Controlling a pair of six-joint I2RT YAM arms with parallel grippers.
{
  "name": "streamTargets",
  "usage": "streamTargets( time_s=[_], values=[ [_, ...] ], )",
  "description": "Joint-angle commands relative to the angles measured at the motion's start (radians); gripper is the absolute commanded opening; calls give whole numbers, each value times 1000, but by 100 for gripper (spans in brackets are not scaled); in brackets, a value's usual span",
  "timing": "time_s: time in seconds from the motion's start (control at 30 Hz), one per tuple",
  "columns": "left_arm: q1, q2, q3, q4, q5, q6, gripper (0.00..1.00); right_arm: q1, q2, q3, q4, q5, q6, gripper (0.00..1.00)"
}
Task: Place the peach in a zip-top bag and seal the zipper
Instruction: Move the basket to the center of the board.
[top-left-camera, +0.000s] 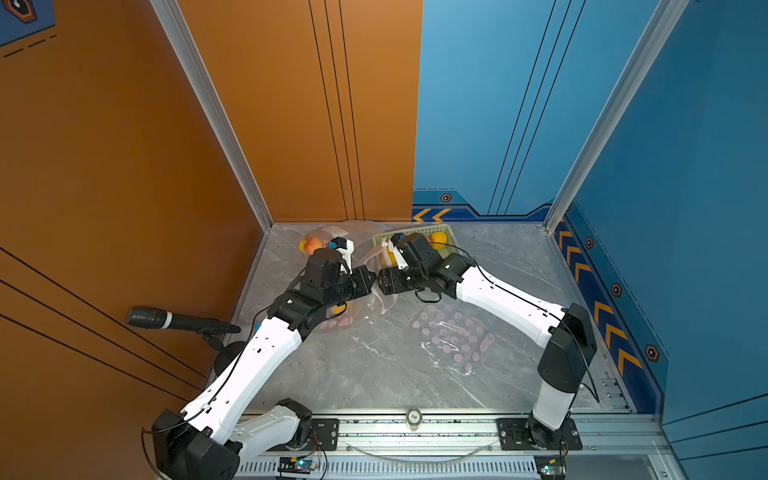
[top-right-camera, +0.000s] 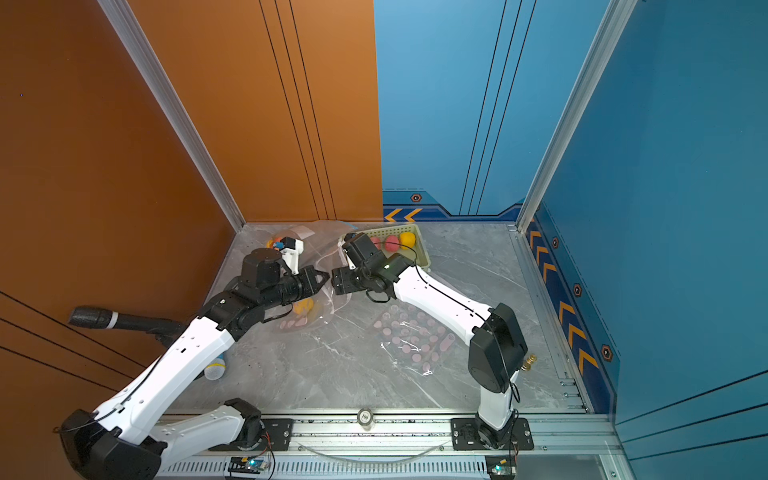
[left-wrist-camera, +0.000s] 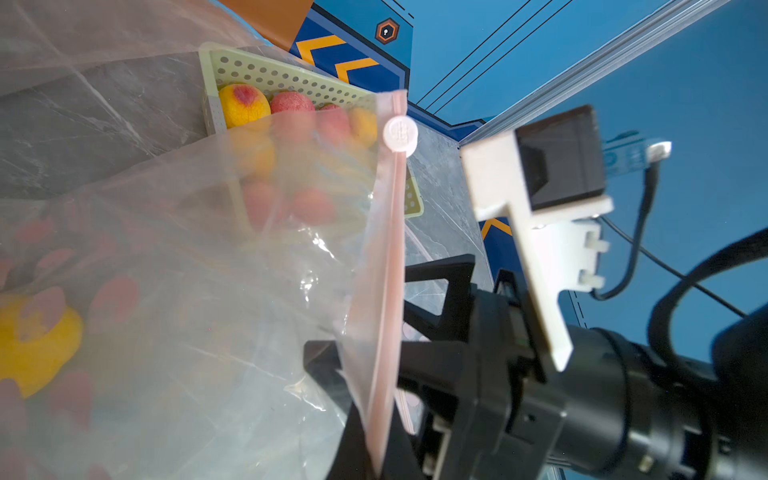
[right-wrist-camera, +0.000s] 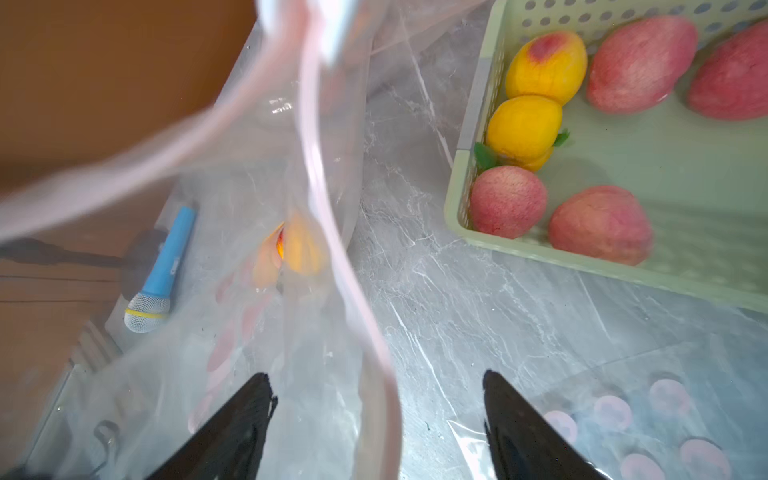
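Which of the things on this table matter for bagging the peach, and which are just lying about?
In the job: zip-top bag, peach inside it, white slider, left gripper shut on the bag, right gripper open.
Lying about: basket of spare peaches, flat dotted bag, blue toy microphone, black microphone.

A robotics lab test booth: orange panels (top-left-camera: 291, 104) and blue panels (top-left-camera: 478, 104) in aluminium framing (top-left-camera: 214, 112) enclose the marble-look tabletop (top-left-camera: 374, 374), with a mounting rail (top-left-camera: 436, 434) along its near edge.
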Motion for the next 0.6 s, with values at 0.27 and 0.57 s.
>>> streamTargets(
  time_s=[0.27,0.57],
  values=[
    [9,-8,-38,-105,-68,18,0,-9,109,67,-154,336,-55,66],
    [48,-31,-25,-148,-113,61,0,-58,130,29,-161,385,-86,61]
  ],
)
